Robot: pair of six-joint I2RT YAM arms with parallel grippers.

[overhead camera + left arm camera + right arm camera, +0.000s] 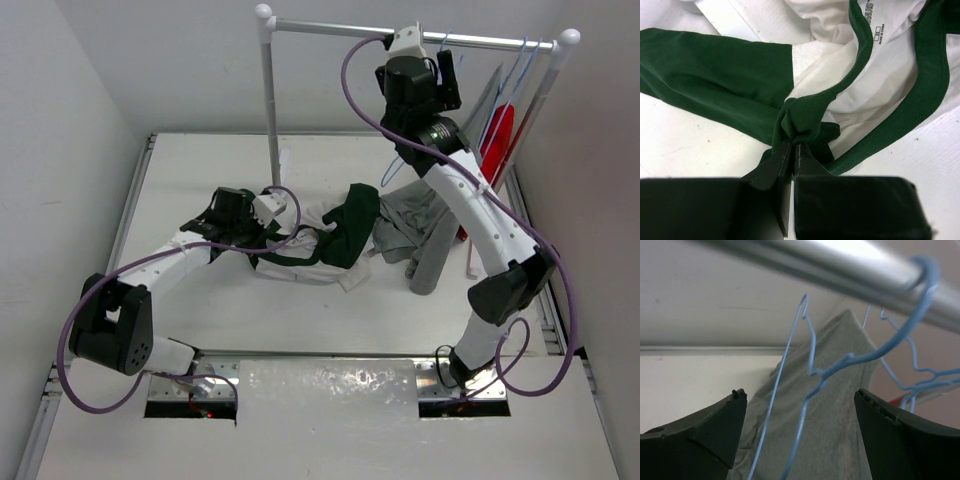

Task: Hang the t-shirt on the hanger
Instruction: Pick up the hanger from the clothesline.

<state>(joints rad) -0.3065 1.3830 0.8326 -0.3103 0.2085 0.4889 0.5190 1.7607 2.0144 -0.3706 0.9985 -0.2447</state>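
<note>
On the white table [200, 300] stand two arms, and over its far edge runs one tall white clothes rail [330, 28] on two posts. The one cream-white t-shirt [300, 268], with its dark green sleeves, lies crumpled in a heap on the table near the middle, just in front of the rail's left post. To its right one grey shirt [405, 225] droops down onto the table, its edge touching the t-shirt's green sleeve. One red shirt [500, 130] hangs further right, near the rail's right post.

The left arm reaches low across the table to the heap. The left gripper [792, 150] is clamped tight on a bunched fold of the ribbed green collar band [865, 50] — its two fingers are pressed together with the cloth pinched between the tips. A small white label [880, 35] shows inside the neck.

The right arm stretches up to the rail. The right gripper [800, 392] is spread wide and holds nothing. In its wrist view one pale-blue hanger [849, 359] hangs by its hook from the rail, its thin frame showing between the two fingers, touching neither. More blue hangers sit behind it on the rail — how many I cannot tell.
</note>
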